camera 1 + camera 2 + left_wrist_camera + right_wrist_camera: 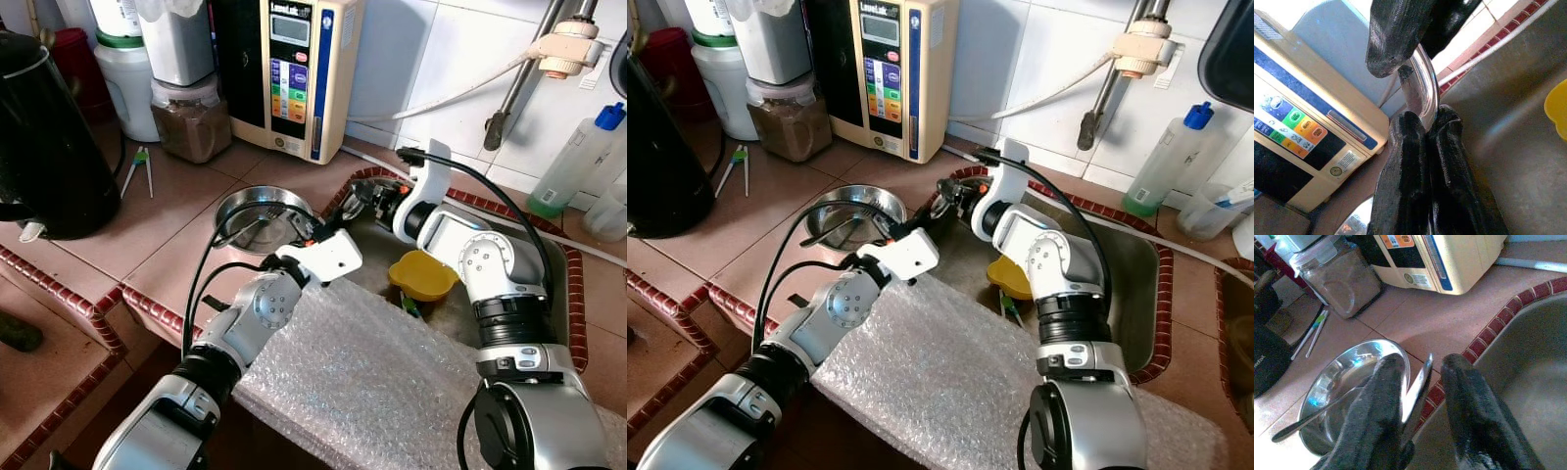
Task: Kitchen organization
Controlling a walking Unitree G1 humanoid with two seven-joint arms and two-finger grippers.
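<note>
A tiled kitchen surface point(196, 211) of reddish-brown tiles surrounds a sunken steel sink point(1136, 284) edged in dark red tile. Both silver arms reach forward and meet over the sink's left rim.

The left gripper point(1415, 93) pinches a thin, curved, shiny metal piece point(1422, 83), most likely a utensil handle, between its black fingers point(1405, 166). The right gripper point(1422, 382) sits just beside it. Its two black fingers point(1371, 406) are spread slightly, with the same flat metal piece standing between them; whether they press on it cannot be told.

Just to the left of the grippers, a round stainless steel bowl point(257, 208) rests on the surface by the sink's edge. A long metal utensil point(1312, 413) lies in it, with its dark end sticking out over the rim.

Inside the sink, a yellow bowl-shaped object point(422, 275) lies close beside the right arm. A sheet of bubble wrap point(382, 382) covers the near part of the sink and the front edge of the surface.

At the back stands a cream water purifier point(299, 73) with coloured buttons, beside a clear jar of brown powder point(191, 117). A black kettle point(44, 137) stands at the far left, with a pair of chopsticks point(140, 168) lying near it. A plastic bottle with a blue cap point(578, 162) stands at the right against the white tiled wall point(431, 69).
</note>
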